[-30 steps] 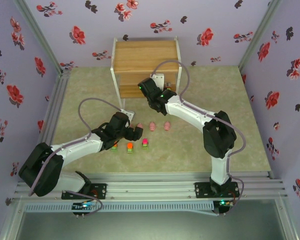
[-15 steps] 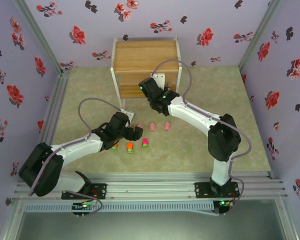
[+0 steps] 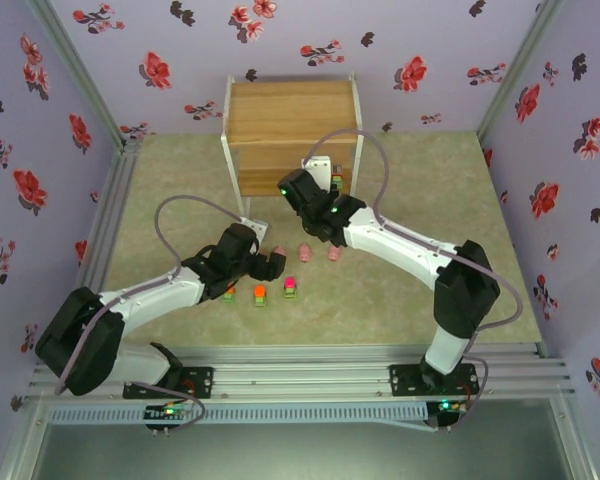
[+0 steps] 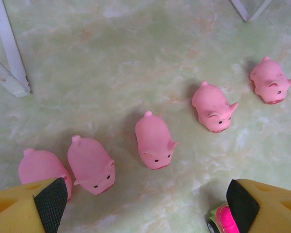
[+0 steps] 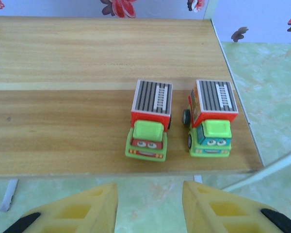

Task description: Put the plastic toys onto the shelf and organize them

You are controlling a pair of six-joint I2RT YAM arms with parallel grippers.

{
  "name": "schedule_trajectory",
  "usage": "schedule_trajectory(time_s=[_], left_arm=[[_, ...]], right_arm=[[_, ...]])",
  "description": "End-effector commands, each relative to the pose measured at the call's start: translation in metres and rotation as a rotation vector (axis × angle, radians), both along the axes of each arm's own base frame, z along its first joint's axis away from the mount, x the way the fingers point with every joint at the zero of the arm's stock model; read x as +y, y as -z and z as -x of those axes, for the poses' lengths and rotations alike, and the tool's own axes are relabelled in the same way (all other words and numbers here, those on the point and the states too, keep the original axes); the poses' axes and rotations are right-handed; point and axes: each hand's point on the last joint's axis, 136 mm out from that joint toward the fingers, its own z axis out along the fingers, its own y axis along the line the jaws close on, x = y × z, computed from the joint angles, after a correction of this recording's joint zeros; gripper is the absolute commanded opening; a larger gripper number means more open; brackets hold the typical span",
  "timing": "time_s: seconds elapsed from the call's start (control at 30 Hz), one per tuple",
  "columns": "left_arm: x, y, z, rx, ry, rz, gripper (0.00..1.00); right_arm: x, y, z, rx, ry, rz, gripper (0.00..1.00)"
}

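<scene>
While left gripper [image 4: 146, 201] gapes empty over pink pigs [image 4: 154, 141], right gripper [image 5: 148, 194] parted, empty, trucks [image 5: 148, 127] on shelf [image 5: 63, 121] at twelve o'clock

The left arm [image 3: 150, 290] reaches forward and low, elbow bent; the left jaws stand wide apart, empty. The right arm [image 3: 400, 240] stretches forward-left; the right jaws stand narrowly parted, empty.

readable text/labels/numbers: none that I can make out, sorry | toy trucks [image 5: 148, 124] by the front right corner of the shelf [image 5: 63, 121]: striped roofs and painted cartoon faces, that's decoration, not lettering | pink pigs [image 4: 154, 141]: just dot eyes | walls [image 3: 410, 70]: flower print
</scene>
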Motion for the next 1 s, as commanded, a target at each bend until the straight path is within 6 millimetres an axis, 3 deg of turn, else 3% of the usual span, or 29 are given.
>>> schedule_trajectory(time_s=[0.0,0.47,0.8,0.97], left_arm=[[0.0,-0.009,0.0,-0.019,0.001,0.03,0.9],[0.009,-0.015,0.0,-0.046,-0.024,0.015,0.9],[0.035,-0.017,0.002,-0.044,-0.106,-0.027,0.9],[0.048,-0.004,0.017,0.009,-0.119,-0.056,0.9]], right_arm=[[-0.005,-0.017,0.013,-0.05,0.02,-0.022,0.17],[-0.002,-0.007,0.079,-0.048,-0.032,-0.05,0.17],[0.013,0.034,0.125,0.024,-0.096,-0.066,0.17],[0.021,0.051,0.149,0.049,-0.125,-0.069,0.17]])
